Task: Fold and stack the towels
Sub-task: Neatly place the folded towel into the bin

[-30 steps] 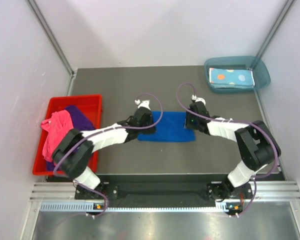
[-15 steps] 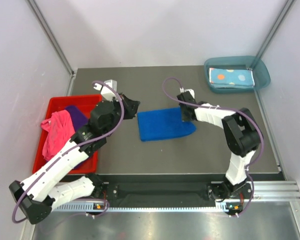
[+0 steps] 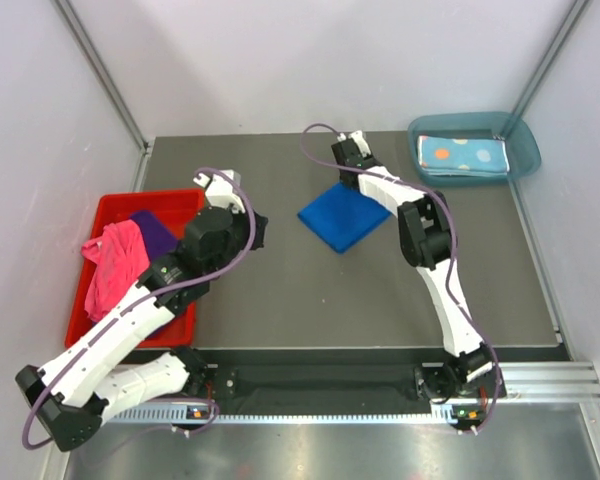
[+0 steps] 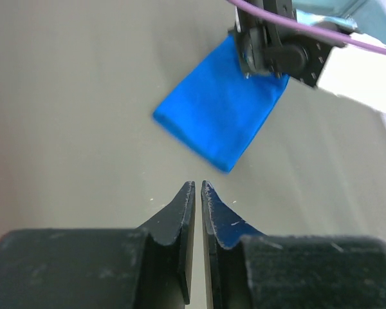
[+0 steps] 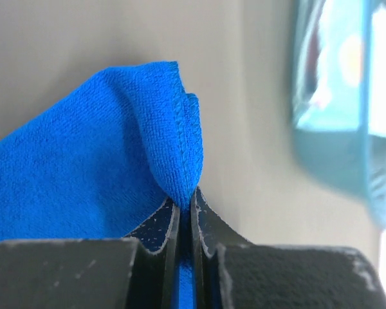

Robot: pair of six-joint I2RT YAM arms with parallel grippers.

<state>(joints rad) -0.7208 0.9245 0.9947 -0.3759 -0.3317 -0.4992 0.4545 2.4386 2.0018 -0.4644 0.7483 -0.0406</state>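
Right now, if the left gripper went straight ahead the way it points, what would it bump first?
Probably the royal blue towel, lying ahead of the left gripper. Depth is unclear, so it might graze the table first.

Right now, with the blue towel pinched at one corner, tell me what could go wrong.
The right fingers grip only a thin corner of the blue towel, so it may slip free. Pulled by that one corner, the fold may fall open. The loose cloth could also snag on the tray rim.
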